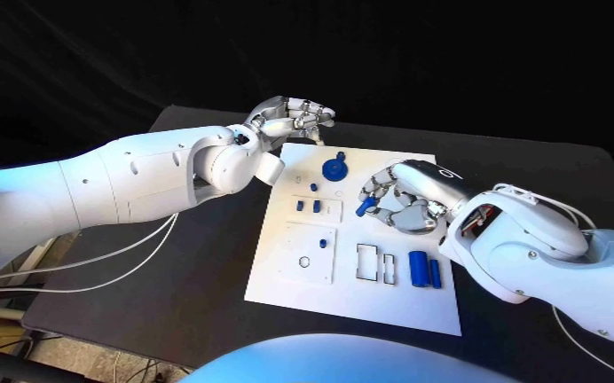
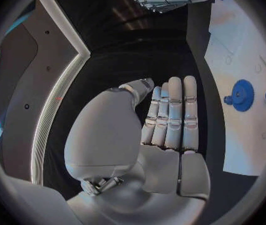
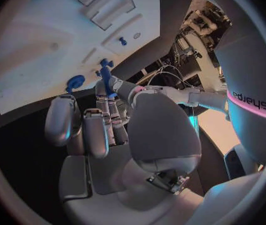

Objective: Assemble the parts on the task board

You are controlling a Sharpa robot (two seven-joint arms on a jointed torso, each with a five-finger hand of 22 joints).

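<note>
**Seat the held peg squarely**

The right hand point(image 1: 399, 201) hangs over the board's point(image 1: 288, 281) middle right, pinching a small blue peg point(image 1: 366, 206) at its fingertips. The left hand point(image 1: 292, 117) waits beyond the far-left corner, fingers held together and holding nothing. A gear point(image 1: 334, 168) stands at the far end; two cylinders point(image 1: 425, 269) lie near right. I'd square the peg over its hole before lowering, and press only once it drops freely.

Parts point(image 1: 426, 269) on task board point(image 1: 288, 281)
</note>
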